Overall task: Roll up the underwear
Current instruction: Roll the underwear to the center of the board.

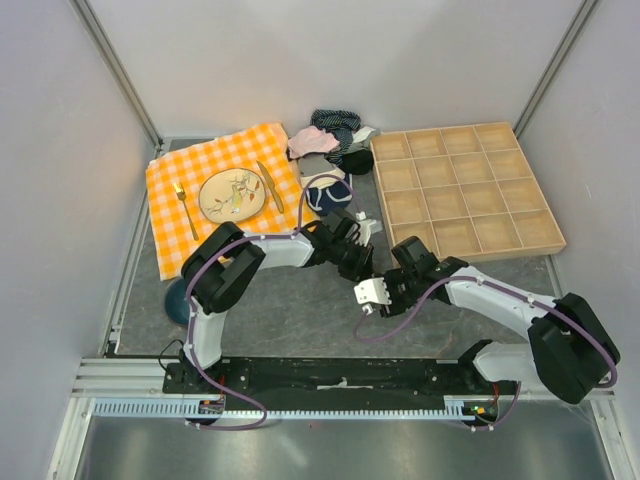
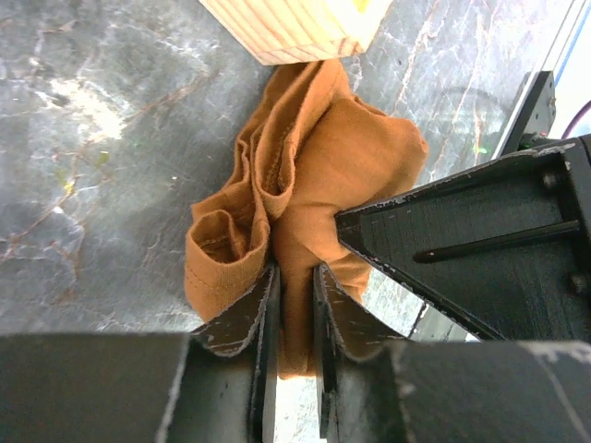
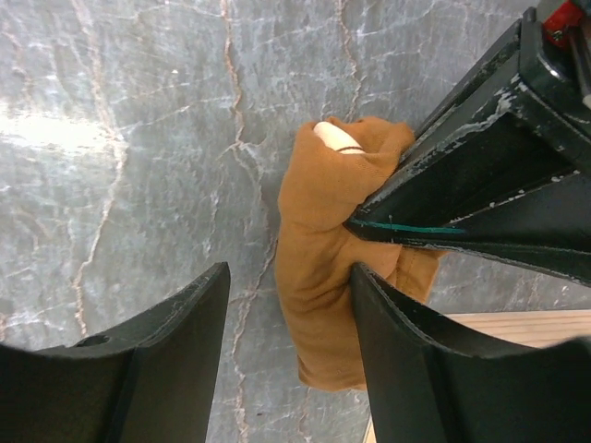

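Note:
The rust-brown underwear [image 2: 342, 157] lies bunched on the grey table beside the wooden tray's corner [image 2: 286, 28]. My left gripper [image 2: 295, 269] is shut on a fold of it, with fabric pinched between the jaws. In the right wrist view the underwear [image 3: 323, 249] shows a bit of cream edge at its far end. My right gripper [image 3: 289, 268] is open, and its right finger touches the fabric's side. The left gripper's fingers [image 3: 480, 203] pinch the cloth between them. In the top view both grippers [image 1: 362, 240] [image 1: 405, 258] meet over the garment and hide it.
The wooden compartment tray [image 1: 465, 190] stands at the right, its corner close to the garment. A pile of other garments [image 1: 330, 140] lies at the back. An orange checked cloth [image 1: 170, 185] holds a plate [image 1: 232, 193], fork and knife. A teal bowl [image 1: 178, 300] sits at the left.

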You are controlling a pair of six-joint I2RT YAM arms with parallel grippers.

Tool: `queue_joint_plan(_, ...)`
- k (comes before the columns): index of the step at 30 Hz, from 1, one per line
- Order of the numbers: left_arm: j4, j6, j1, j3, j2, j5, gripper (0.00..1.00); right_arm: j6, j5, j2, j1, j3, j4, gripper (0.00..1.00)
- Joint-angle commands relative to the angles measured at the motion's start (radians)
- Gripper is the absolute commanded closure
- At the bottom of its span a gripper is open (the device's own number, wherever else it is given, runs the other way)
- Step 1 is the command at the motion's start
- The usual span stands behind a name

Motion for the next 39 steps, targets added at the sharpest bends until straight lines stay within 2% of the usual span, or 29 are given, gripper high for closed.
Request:
queue_joint_plan(1,-0.007,-0.035,0.021,-0.011,-0.027,-0.106,0.73,-0.019,0.095,0.074,-0.004,-0.055,0.013,0.4)
queue_joint_plan(4,0.041,-0.046,0.027,-0.048,-0.09,-0.124,0.65,-0.011,0.108,0.1,-0.004,-0.051,0.017,0.46)
queue_joint_plan(6,0.072,-0.044,0.029,-0.082,-0.13,-0.143,0.56,0.004,0.103,0.109,-0.006,-0.043,0.017,0.5)
queue_joint_plan(13,0.162,0.003,0.033,-0.215,-0.305,-0.29,0.49,0.044,0.025,0.164,-0.041,0.026,-0.027,0.65)
queue_joint_plan(17,0.207,0.01,0.038,-0.27,-0.308,-0.266,0.45,0.037,-0.064,0.203,-0.122,0.077,-0.089,0.72)
queue_joint_plan(22,0.331,-0.012,0.041,-0.295,-0.245,-0.126,0.41,0.023,-0.13,0.224,-0.162,0.097,-0.124,0.73)
queue_joint_plan(27,0.432,-0.017,0.039,-0.3,-0.187,-0.051,0.38,0.015,-0.138,0.24,-0.173,0.1,-0.13,0.73)
queue_joint_plan(33,0.475,0.008,0.042,-0.294,-0.153,-0.051,0.36,0.012,-0.144,0.249,-0.181,0.103,-0.136,0.73)
queue_joint_plan(39,0.449,0.066,0.044,-0.269,-0.115,-0.076,0.35,0.013,-0.147,0.25,-0.181,0.104,-0.138,0.73)
